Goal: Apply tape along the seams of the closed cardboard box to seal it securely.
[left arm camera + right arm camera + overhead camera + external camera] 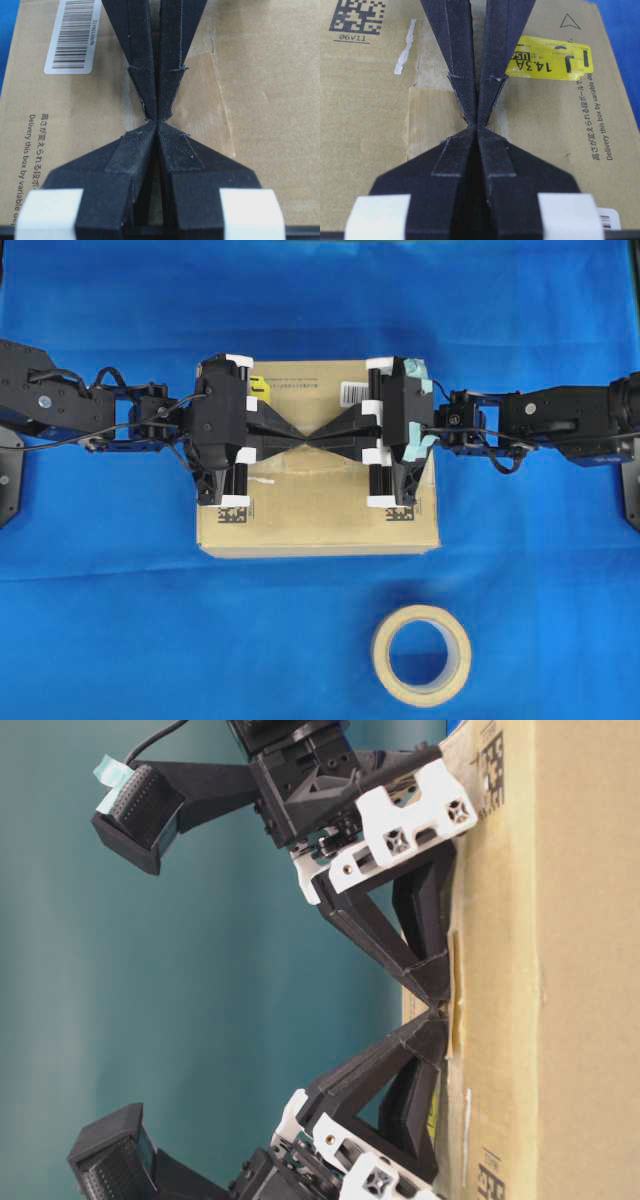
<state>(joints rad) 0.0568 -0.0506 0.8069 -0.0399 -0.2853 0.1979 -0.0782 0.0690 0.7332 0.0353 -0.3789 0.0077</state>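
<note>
both clenched grippers, left gripper and right gripper, are pressing the tape onto the box; lifting may be peeling it.

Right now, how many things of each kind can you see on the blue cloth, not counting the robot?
cardboard box: 1
roll of tan tape: 1
small square piece of tape stuck on the box top: 1
Total: 3
</note>
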